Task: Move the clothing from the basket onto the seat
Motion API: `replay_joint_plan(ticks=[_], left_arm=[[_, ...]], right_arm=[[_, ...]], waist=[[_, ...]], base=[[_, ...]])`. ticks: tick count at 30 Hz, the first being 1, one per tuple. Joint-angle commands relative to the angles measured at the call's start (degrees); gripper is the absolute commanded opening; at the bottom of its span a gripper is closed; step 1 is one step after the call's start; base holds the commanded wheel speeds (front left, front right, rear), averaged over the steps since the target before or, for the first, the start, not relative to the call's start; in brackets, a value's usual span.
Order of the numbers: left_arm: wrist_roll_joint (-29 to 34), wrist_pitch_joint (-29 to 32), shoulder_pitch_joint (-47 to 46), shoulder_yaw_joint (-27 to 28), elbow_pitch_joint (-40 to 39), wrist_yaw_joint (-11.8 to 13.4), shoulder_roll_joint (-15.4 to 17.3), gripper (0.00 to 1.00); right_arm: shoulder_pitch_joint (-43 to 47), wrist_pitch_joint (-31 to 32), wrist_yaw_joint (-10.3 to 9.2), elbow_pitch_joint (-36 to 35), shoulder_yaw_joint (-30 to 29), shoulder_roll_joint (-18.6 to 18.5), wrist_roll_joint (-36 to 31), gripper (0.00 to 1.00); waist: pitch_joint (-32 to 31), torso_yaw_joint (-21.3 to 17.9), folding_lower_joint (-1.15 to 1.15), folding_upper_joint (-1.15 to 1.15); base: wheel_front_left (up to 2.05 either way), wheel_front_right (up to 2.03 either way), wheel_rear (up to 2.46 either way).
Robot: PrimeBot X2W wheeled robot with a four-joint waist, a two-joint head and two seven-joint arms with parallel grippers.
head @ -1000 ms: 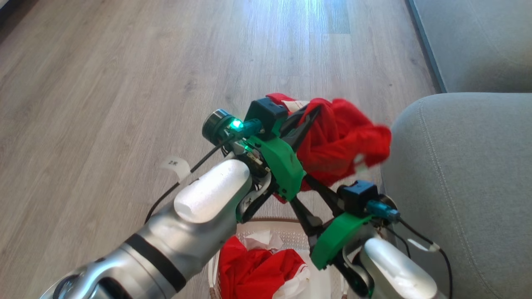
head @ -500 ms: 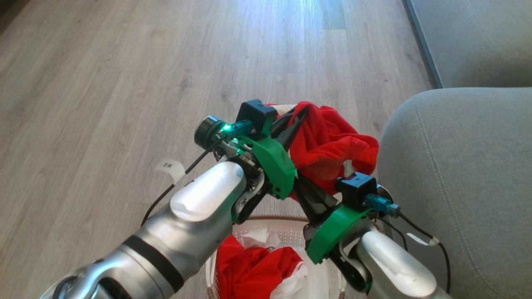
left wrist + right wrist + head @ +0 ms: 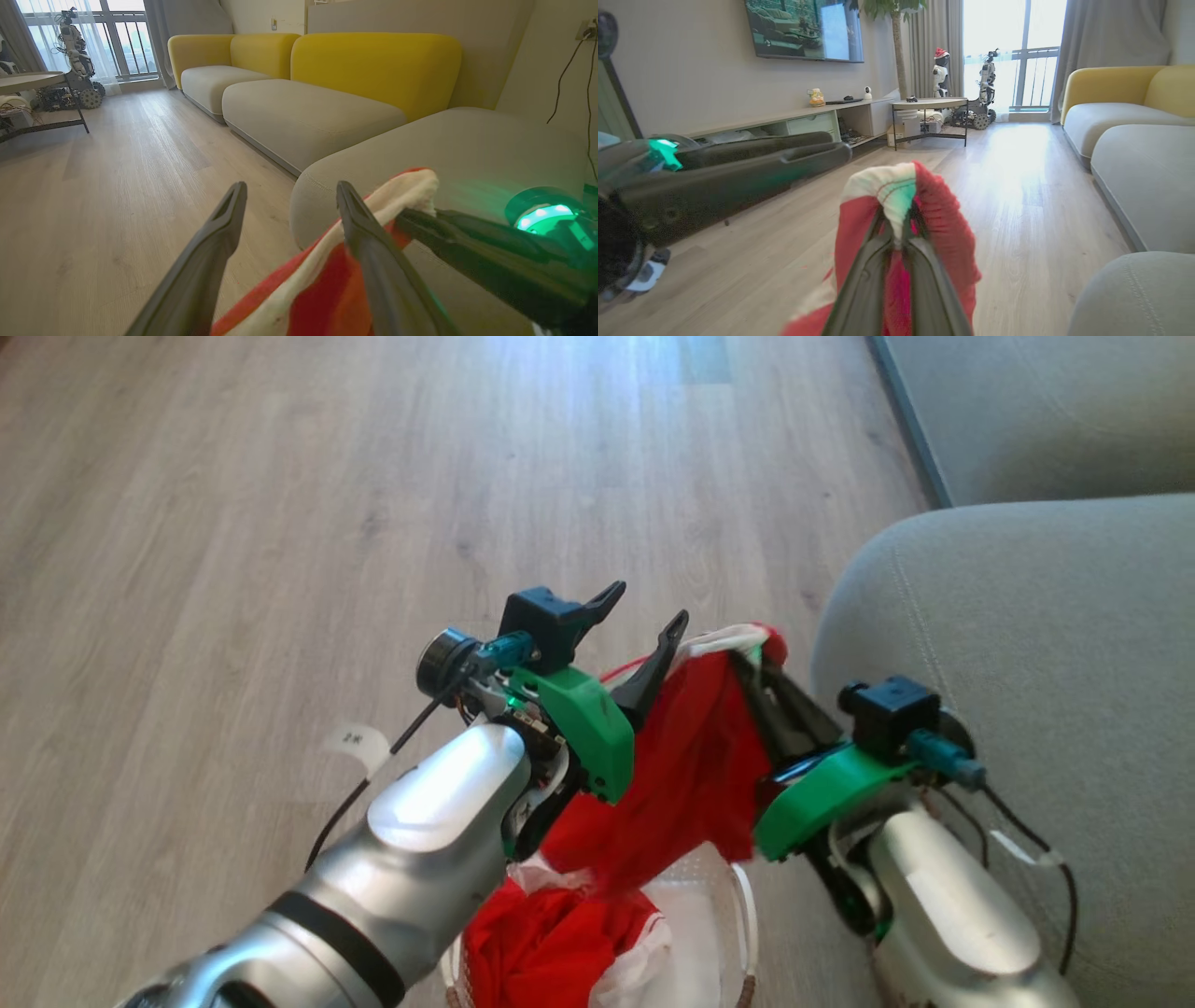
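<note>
Aloft: red clothing [image 3: 691,775] hangs by its white-banded end, long axis slanting down toward the basket [image 3: 747,915], where more red fabric lies | right gripper [image 3: 754,658] fingers clenched on that band, beside the seat [image 3: 1027,644] | left gripper [image 3: 647,605] fingers spread apart alongside the cloth, grasping nothing | wood floor [image 3: 280,523] beneath.

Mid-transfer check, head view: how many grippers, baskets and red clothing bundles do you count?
Grippers: 2, left gripper open, right gripper shut on the hanging bundle.
Baskets: 1, the basket.
Red clothing bundles: 2, the hanging bundle and the basket bundle.
Total: 5.
</note>
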Motion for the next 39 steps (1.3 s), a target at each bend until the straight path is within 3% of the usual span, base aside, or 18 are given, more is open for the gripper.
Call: replay_joint_plan(ticks=[1, 11, 19, 25, 34, 39], left_arm=[[0.47, -0.89, -1.36, 2.44, -1.46, -0.03, 0.95, 1.0], [2.74, -1.12, 2.5, 4.74, -5.6, 0.12, 0.69, 1.0], [5.67, -1.13, 5.52, 6.82, -8.88, -0.14, 0.5, 1.0], [7.25, -1.13, 6.58, 7.74, -10.42, -0.38, 0.4, 1.0], [8.99, -1.13, 6.94, 7.8, -12.52, -0.51, 0.35, 1.0], [11.21, -1.14, 5.86, 8.11, -13.72, 0.17, 0.34, 1.0]], right_arm=[[-3.02, -0.38, -0.01, -2.4, -0.32, 0.69, -1.02, 0.0], [-4.69, -0.38, -0.01, -5.79, -7.18, -2.76, -6.36, 0.0], [-6.55, -0.38, -0.01, -7.92, -8.55, -6.51, -6.92, 0.0], [-8.08, -0.38, -0.01, -8.46, -8.46, -7.84, -6.71, 0.0], [-13.25, 0.27, -0.01, -6.21, -7.21, -9.38, -5.64, 0.0], [-24.16, 1.69, -0.01, -1.08, -7.88, -11.79, -3.15, 0.0]], waist=[[0.2, -0.91, 0.0, 0.0], [1.69, -8.94, 0.0, 0.0], [3.71, -16.41, 0.0, 0.0], [5.16, -19.37, 0.0, 0.0], [8.13, -19.69, 0.0, 0.0], [12.25, -16.77, 0.0, 0.0]], base=[[0.0, 0.0, 0.0], [0.0, 0.0, 0.0], [0.0, 0.0, 0.0], [0.0, 0.0, 0.0], [0.0, 0.0, 0.0], [0.0, 0.0, 0.0]])
